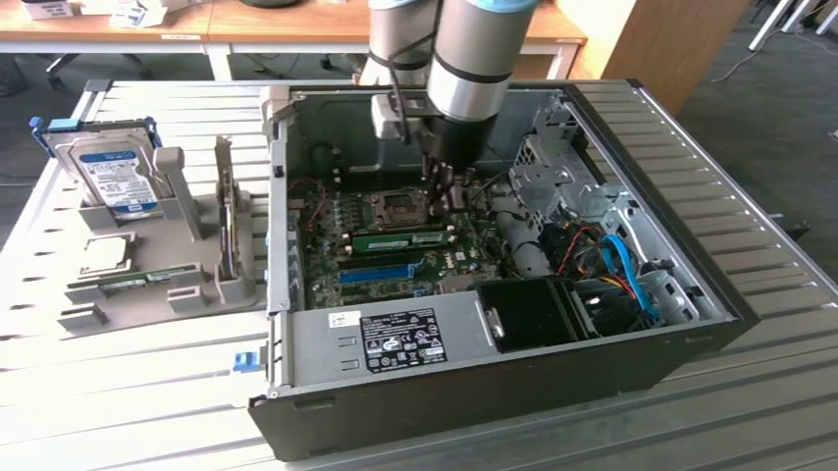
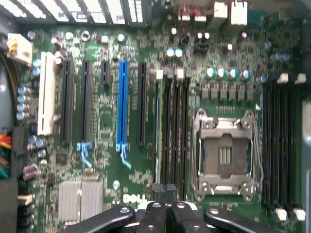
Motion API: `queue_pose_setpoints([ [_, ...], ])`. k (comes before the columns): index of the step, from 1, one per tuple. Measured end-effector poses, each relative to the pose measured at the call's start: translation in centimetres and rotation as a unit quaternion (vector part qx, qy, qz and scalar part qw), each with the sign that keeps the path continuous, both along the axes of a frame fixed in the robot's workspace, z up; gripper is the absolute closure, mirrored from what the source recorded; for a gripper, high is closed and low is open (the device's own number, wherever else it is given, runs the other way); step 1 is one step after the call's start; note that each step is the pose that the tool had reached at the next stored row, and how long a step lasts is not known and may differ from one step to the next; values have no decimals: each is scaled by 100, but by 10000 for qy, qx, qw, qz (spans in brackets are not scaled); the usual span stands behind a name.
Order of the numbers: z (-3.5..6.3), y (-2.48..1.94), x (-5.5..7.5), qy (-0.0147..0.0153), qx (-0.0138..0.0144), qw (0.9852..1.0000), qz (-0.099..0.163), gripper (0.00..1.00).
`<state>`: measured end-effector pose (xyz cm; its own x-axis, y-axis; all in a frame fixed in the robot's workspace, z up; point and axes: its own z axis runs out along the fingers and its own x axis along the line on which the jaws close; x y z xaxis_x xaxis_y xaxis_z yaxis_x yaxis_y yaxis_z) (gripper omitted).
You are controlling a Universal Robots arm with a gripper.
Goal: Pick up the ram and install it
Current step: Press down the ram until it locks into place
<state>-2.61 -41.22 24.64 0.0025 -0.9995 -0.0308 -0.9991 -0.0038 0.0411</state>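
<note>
Hovering gripper [image 2: 166, 190]: fingertips pressed together, holding nothing
Ram [image 1: 400, 238]: seated in motherboard [image 1: 392, 257] slot, just below the gripper

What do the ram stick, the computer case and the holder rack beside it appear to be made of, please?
The ram looks like green fibreglass circuit board, matte, with a pale label strip. The computer case seems to be sheet metal: bare grey inside with folded edges, dark painted outside. The holder rack looks like moulded or printed grey plastic, dull and uniform, though that is less certain.
</note>
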Motion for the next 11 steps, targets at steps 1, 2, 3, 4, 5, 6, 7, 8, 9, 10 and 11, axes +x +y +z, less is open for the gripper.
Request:
queue_pose_setpoints([
  [1, 0, 0, -33, 0, 0, 10000, -1, 89],
  [2, -1, 0, -68, 0, 0, 10000, -1, 89],
  [3, -1, -1, -106, 0, -1, 10000, 0, 89],
  [4, -1, -1, -142, 0, -1, 10000, 0, 89],
  [5, -1, 0, -177, -1, -1, 10000, -1, 89],
  [6, -2, 0, -210, -1, -1, 10000, -1, 89],
  [7, -2, 0, -242, -1, -1, 10000, 0, 89],
  [8, -2, 0, -272, -1, 0, 10000, -1, 89],
  [9, -2, 0, -298, -1, -1, 10000, -1, 89],
  [10, -2, 0, -321, -1, -1, 10000, -1, 89],
  [11, -3, 0, -341, -1, 0, 10000, -1, 89],
])
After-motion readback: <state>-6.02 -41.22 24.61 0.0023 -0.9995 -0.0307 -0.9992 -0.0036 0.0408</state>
